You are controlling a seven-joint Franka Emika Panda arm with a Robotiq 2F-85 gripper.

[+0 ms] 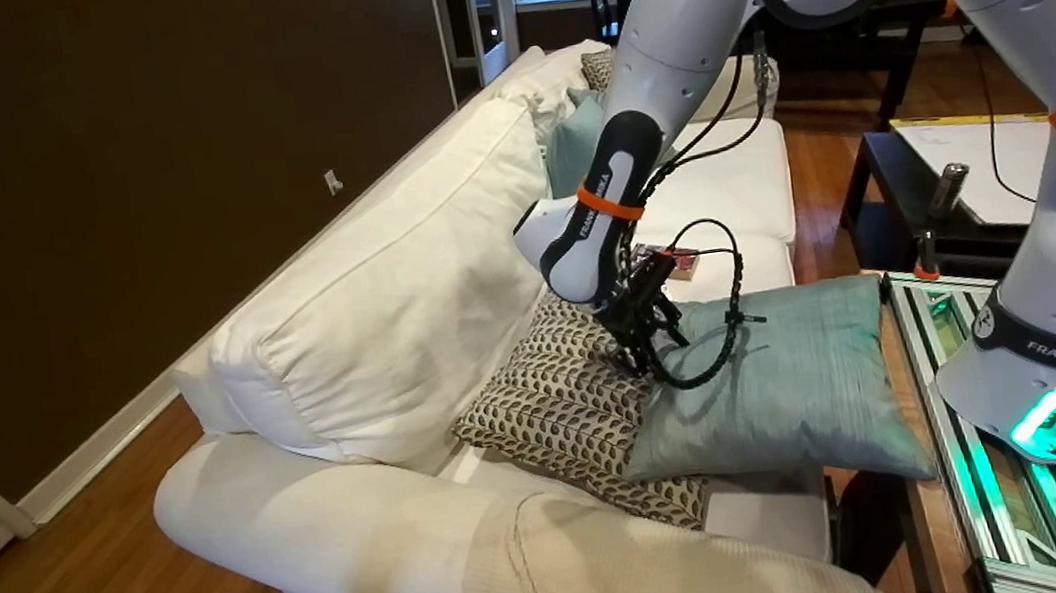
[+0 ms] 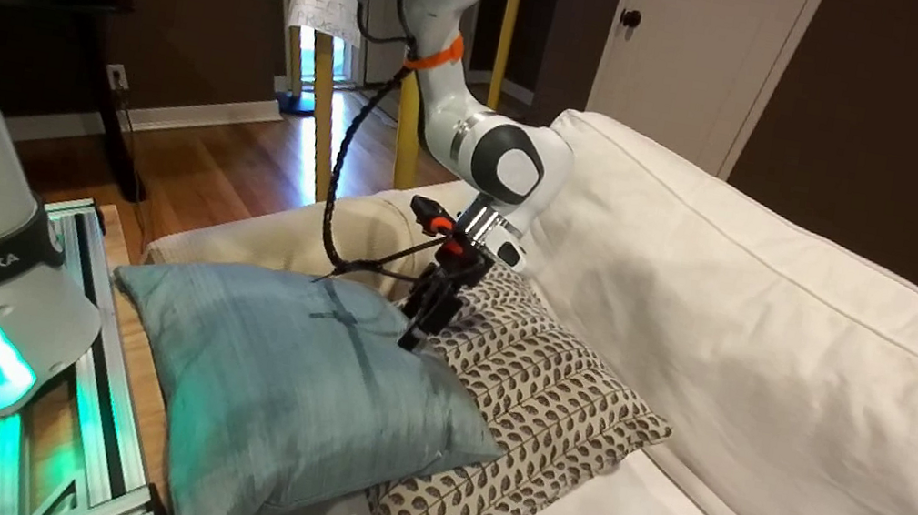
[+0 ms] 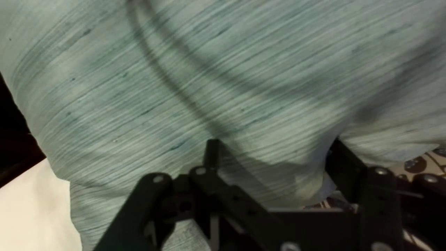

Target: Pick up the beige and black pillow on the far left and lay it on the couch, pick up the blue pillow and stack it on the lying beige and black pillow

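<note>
In an exterior view the beige and black pillow (image 1: 543, 416) lies on the near end of the couch (image 1: 311, 494), and the blue pillow (image 1: 787, 396), to its right, covers part of it. The gripper (image 3: 275, 151) is at the blue pillow's edge, fingers spread, teal-blue fabric between them.

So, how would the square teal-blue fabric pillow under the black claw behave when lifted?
The square teal-blue fabric pillow would probably flex and sag, as it bulges and creases beside the black gripper. Its smooth sheen hints it could slip from a loose grip. Its flattish, square shape makes rolling unlikely.
</note>
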